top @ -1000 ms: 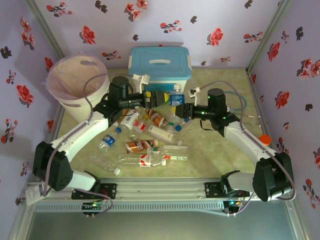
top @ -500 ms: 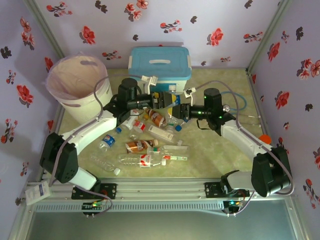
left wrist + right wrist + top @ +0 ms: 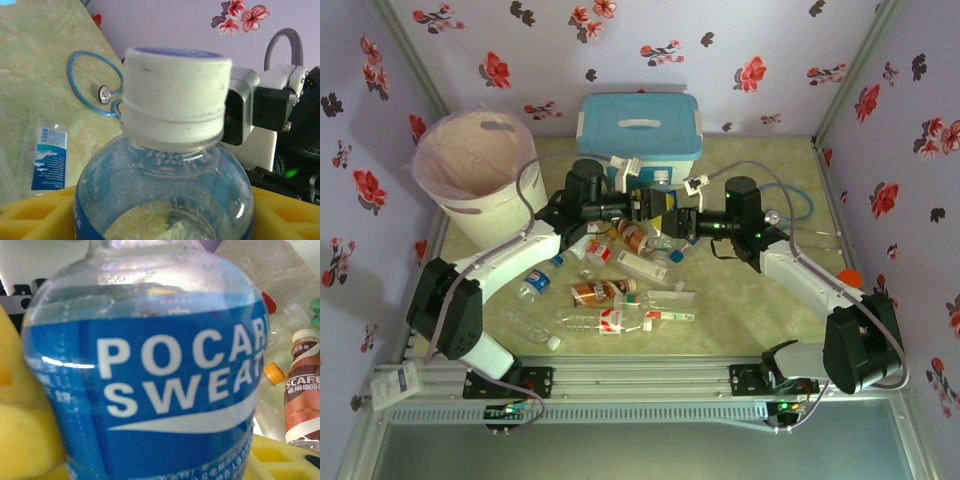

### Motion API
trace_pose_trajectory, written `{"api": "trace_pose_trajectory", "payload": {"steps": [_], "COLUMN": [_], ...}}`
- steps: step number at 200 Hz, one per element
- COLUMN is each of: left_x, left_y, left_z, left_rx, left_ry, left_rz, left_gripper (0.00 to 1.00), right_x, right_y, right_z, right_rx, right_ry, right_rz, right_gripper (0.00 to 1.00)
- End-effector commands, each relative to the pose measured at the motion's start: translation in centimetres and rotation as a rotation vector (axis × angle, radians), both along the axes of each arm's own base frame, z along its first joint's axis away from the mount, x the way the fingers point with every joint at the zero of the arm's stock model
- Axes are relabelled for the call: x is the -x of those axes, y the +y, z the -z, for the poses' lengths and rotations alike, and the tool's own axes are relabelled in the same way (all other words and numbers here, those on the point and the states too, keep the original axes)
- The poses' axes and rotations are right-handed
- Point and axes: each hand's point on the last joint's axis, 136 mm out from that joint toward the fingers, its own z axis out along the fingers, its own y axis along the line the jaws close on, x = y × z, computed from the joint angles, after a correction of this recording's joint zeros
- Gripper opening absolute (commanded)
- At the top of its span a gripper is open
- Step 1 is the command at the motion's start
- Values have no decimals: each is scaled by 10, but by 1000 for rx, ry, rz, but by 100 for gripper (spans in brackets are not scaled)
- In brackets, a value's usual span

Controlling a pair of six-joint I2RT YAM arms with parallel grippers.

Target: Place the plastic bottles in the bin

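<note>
Floral-papered walls [image 3: 770,60] enclose a pale green table [image 3: 740,320], where both arms bend inward and meet before a blue-lidded box [image 3: 640,125]. The right gripper [image 3: 682,222] pinches a blue-labelled plastic bottle [image 3: 165,390]. The left gripper [image 3: 652,203] sets yellow pads [image 3: 30,215] either side of it below the white cap [image 3: 175,95]; whether they press cannot be told. More plastic bottles [image 3: 610,290] litter the table. The bin [image 3: 485,215] stands far left.

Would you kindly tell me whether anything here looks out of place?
Yes: a blue cord loop with a small metal disc lies on the table beside the right arm. Also, the left gripper is closing around the Pocari Sweat bottle that the right gripper holds.
</note>
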Motion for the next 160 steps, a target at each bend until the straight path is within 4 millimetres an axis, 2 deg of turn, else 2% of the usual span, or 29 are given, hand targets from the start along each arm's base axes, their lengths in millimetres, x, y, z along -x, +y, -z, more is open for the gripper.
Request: {"api": "trace_pose_trajectory", "payload": {"steps": [1,49,89,102,127,160], "left_x": [-3,-6,-14,-18,-27,-34], "left_y": [-6,-5,0,3,12,27], "left_z": [-7,-10,-12,-14,-20,-53], "left_rx": [13,8,-3,-19,-54,-80], "left_ry": [-22,-29,-33,-43,-63,-160], "left_rz": [5,1,-21,-35,-99,-168], "left_gripper": [64,58,55,55,54,48], "right_x": [1,3,7,11,17,14], "right_y": [8,5,-4,-10,-32,-80], "right_z": [-22,-21,-20,-20,-21,-28], "right_rx": [-35,-8,55,86,166,236], "right_ry": [-62,-63,-89,-88,-91,-105], "right_rz": [-33,-23,2,12,75,268], "right_gripper": [54,60,79,83,87,90]}}
